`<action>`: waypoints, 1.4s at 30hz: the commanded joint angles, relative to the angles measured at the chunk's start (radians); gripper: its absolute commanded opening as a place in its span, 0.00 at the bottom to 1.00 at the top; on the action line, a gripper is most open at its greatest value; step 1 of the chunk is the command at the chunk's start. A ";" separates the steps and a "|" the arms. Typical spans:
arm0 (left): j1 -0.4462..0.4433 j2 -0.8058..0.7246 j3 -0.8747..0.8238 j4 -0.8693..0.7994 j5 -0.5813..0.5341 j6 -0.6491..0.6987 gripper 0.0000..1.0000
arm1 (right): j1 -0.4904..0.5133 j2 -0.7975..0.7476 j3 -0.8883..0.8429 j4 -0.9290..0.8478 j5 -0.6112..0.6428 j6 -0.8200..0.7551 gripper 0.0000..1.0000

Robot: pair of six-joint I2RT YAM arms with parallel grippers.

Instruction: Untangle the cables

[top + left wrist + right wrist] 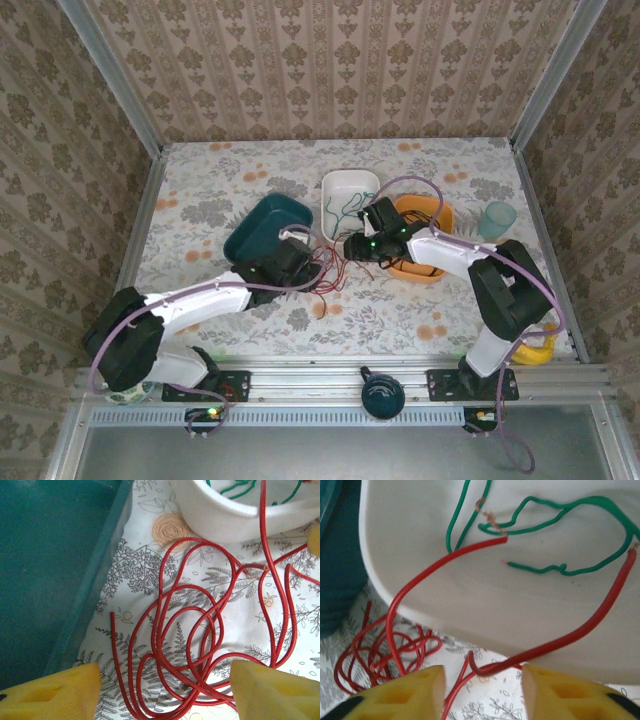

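Cables at issue: the red bundle (186,630) lies in loose, overlapping loops on the table (235,595), just in front of the white bin (220,520) and beside the teal bin (45,570). The loops run mostly lengthwise, toward and away from the white bin. Two red strands climb over that bin's rim and end inside it, close against the bared ends of the green cables (555,515) lying on its floor.

The left gripper (160,690) hangs directly over the near end of the bundle. Its fingers are spread wide and hold nothing, and several loops lie on the table between them. The right gripper (482,690) sits at the bin's near wall, fingers likewise apart. One red strand (560,640) passes through the gap between them unclamped. In my judgement the right arm is the nearer to the red-green junction and the left to the bundle itself.

The right wrist view shows the strand ends meeting the green inside the bin, though whether they are twisted together cannot be told. The left wrist view shows the crossings within the bundle. The top view gives the arms converging from either side, with an orange bin (440,212) just beyond the right gripper.
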 commanded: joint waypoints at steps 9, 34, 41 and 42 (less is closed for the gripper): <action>-0.015 0.015 0.041 0.015 0.037 0.030 0.70 | -0.002 0.041 0.005 0.100 0.054 0.054 0.00; -0.017 0.274 0.111 -0.003 0.046 0.095 0.57 | -0.002 -0.591 -0.039 -0.060 0.089 -0.076 0.00; -0.022 0.345 0.109 0.008 0.035 0.086 0.42 | -0.002 -0.705 0.025 -0.048 0.222 -0.113 0.00; -0.025 0.353 0.108 0.008 0.034 0.086 0.38 | -0.002 -0.718 0.037 -0.052 0.244 -0.125 0.00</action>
